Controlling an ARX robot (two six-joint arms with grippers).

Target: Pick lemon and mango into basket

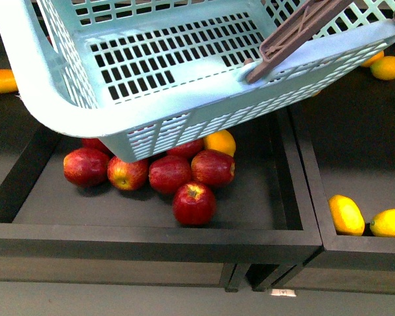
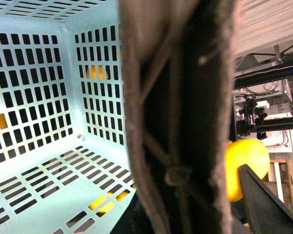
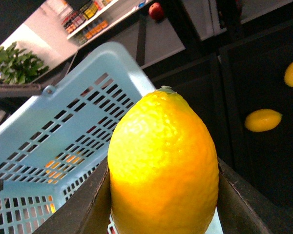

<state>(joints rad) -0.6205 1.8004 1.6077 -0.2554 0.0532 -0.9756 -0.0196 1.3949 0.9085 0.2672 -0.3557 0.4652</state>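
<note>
The pale aqua basket [image 1: 151,72] hangs tilted above the apple tray, its brown handle [image 1: 296,33] lying across the right rim. In the left wrist view the handle [image 2: 180,122] fills the middle, and my left gripper [image 2: 185,214] is shut on it. My right gripper [image 3: 163,209] is shut on the bright yellow lemon [image 3: 163,165], a dark finger [image 3: 249,204] on each side. The lemon sits just outside the basket's slotted wall [image 3: 63,146] and also shows past the handle as lemon [image 2: 246,168]. A yellow-orange mango [image 1: 0,80] lies at the far left.
Several red apples [image 1: 194,203] and one yellow-orange fruit [image 1: 220,141] lie in the black tray [image 1: 151,237] under the basket. More yellow lemons [image 1: 345,214] lie in the right-hand tray, others [image 1: 387,67] at the back right. A divider [image 1: 306,171] separates the trays.
</note>
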